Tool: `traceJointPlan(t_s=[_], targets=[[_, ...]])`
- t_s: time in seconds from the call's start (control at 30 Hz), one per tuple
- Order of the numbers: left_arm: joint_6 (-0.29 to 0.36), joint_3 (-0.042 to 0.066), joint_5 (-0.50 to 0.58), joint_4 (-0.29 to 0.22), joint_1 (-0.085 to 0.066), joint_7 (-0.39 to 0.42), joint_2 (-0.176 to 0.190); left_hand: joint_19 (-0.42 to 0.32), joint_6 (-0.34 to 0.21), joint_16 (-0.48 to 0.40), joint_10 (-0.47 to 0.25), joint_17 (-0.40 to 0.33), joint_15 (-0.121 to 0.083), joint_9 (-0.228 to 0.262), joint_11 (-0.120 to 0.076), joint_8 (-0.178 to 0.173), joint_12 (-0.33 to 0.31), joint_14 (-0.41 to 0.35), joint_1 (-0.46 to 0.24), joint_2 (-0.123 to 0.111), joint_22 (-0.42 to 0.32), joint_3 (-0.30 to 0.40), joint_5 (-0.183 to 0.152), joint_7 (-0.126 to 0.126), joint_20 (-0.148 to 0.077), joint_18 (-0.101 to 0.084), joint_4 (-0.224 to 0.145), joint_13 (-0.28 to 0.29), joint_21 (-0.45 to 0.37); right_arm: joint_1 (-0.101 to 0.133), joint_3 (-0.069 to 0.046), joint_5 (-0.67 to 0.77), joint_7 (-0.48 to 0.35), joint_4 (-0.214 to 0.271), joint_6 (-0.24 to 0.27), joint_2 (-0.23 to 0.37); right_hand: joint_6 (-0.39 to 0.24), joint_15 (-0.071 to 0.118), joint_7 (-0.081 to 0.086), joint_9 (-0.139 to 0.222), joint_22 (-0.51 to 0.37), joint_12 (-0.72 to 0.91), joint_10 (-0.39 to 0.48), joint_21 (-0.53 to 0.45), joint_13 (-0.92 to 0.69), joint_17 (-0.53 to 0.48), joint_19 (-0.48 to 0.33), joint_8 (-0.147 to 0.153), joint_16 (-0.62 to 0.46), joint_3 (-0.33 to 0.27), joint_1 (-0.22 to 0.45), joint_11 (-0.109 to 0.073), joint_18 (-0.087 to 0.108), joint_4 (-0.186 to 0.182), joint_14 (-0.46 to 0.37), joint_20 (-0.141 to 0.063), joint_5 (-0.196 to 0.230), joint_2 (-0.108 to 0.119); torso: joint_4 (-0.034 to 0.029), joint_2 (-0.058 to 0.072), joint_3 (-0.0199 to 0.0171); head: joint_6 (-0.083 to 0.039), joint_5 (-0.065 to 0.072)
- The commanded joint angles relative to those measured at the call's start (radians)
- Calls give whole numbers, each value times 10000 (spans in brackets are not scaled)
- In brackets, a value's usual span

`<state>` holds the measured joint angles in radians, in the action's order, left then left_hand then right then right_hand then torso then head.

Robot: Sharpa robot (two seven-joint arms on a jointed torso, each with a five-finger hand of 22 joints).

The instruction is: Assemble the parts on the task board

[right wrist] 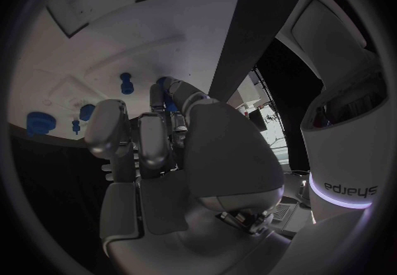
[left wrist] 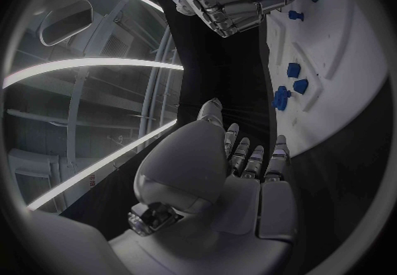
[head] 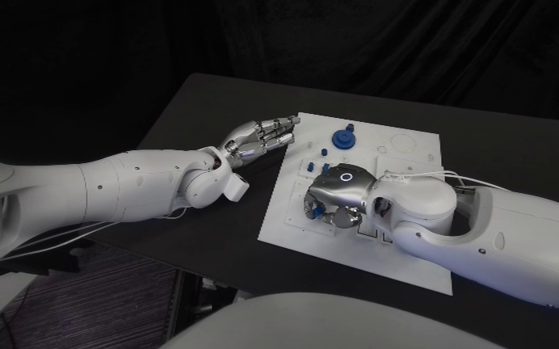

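Honestly, with the right hand [head: 335,195] curled over the blue parts [head: 321,170] and its fingers [right wrist: 124,133] hiding any grip so I couldn't tell, one could've slipped off the task board [head: 410,149], while the left hand [head: 261,136] sat open and empty.

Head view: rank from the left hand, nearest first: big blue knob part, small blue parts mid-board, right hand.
From the left hand, at the task board's left edge:
1. Small blue parts, mid-board, beside the right hand.
2. Big blue knob part, near the board's far edge.
3. Right hand, lower on the board.
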<state>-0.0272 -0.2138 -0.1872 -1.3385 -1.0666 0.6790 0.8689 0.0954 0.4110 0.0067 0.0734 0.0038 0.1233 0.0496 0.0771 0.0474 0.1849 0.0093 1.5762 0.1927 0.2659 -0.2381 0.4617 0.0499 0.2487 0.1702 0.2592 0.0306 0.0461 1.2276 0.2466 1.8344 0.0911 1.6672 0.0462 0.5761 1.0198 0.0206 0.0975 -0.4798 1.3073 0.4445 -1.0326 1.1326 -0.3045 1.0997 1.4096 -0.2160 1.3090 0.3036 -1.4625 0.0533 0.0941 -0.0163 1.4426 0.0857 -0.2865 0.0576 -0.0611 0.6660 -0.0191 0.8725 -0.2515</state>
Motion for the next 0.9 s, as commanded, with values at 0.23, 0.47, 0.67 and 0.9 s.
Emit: traceJointPlan(t_s=[0.23,0.47,0.67,0.9], targets=[[-152,9,54,21,24,736,-43,3,-65,-36,59,-8,-50,-11,44,-6,-11,-7,33,64,-22,24,26,32,-75,112,-28,3,14,-109,7,209,168,-133,-375,-51,-394,-39,274,87,1428,-123,175,-194,-103,-110,-169,491,-132,114,242,40,-34,46,-135,27,119,7,6,9,3,2,-48],[-179,9,54,61,34,729,-76,2,-62,-37,52,-9,-49,-11,46,-6,-23,-9,36,65,-27,26,27,35,-74,112,-30,1,13,-136,7,210,97,-176,-320,-49,-1706,-211,94,527,1363,-421,782,-475,-123,-285,-304,1433,-247,265,482,248,1,-85,-270,153,469,156,-1,3,-3,2,-35],[-190,9,54,87,43,726,-92,0,-64,-37,50,-9,-48,-12,46,-7,-23,-10,37,66,-32,27,27,36,-74,111,-32,1,12,-145,7,210,31,-197,-187,-36,-2694,-394,-112,950,1304,-684,1285,-732,-59,-455,-432,1552,-345,309,637,468,38,-198,-414,318,674,281,1,6,1,2,-43],[-198,9,54,107,54,717,-97,0,-67,-37,42,-9,-47,-12,47,-8,-36,-10,41,66,-32,30,21,38,-73,111,-36,-1,12,-148,7,209,45,-180,-78,1,-3382,-554,-353,1431,1206,-944,2019,-1156,23,-776,-629,1537,-515,29,865,656,117,-364,-644,495,1130,391,5,11,-1,2,-41]])
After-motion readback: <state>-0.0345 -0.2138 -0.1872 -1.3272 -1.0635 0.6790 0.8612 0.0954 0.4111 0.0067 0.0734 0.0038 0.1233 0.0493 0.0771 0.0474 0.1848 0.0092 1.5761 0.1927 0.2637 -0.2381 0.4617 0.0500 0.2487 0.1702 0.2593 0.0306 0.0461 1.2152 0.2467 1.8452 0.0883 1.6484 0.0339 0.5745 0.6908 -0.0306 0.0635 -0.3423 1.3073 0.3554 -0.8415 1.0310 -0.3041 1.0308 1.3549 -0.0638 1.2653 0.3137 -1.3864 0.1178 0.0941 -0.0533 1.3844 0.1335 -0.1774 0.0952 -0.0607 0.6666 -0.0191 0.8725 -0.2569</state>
